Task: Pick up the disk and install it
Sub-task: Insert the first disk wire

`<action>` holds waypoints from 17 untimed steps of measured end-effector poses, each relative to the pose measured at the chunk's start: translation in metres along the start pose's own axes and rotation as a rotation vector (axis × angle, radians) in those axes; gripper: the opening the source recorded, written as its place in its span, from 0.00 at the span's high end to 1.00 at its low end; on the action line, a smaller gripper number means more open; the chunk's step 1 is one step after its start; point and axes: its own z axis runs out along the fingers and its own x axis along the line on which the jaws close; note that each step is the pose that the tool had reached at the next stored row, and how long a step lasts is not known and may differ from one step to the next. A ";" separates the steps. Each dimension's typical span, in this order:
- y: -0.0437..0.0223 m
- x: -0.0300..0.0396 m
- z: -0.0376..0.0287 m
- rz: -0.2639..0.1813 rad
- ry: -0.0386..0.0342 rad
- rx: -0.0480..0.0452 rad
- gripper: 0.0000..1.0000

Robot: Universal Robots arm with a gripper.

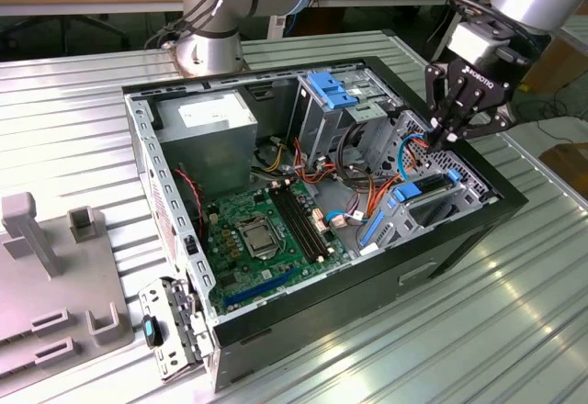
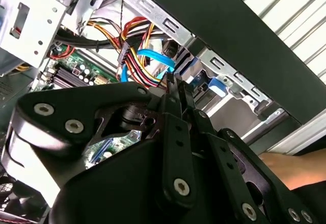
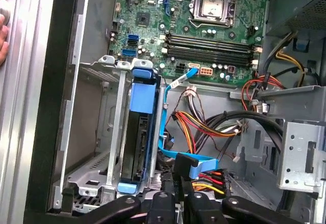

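We see the disk (image 3: 141, 132) seated on edge in the drive bay (image 3: 97, 132) at the case's (image 1: 441, 257) front wall. Our gripper (image 1: 450, 135) hovers above it, fingers (image 2: 175, 99) pressed together, holding a cable. Cables (image 3: 204, 127) crowd the gap beside it; the ribbed metal desk (image 1: 73, 110) lies open around.

Workshop: ribbed metal bench (image 1: 514, 331), opened computer case (image 1: 367, 266)
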 end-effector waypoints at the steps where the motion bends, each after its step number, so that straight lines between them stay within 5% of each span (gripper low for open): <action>1: 0.0001 0.0013 0.0003 0.003 0.0002 -0.0001 0.84; 7: 0.0014 0.0113 0.0026 0.019 0.0011 -0.0005 0.84; 14: 0.0046 0.0137 0.0048 0.035 0.0010 0.0002 0.84; 17: 0.0058 0.0136 0.0063 0.037 0.0029 0.0197 0.84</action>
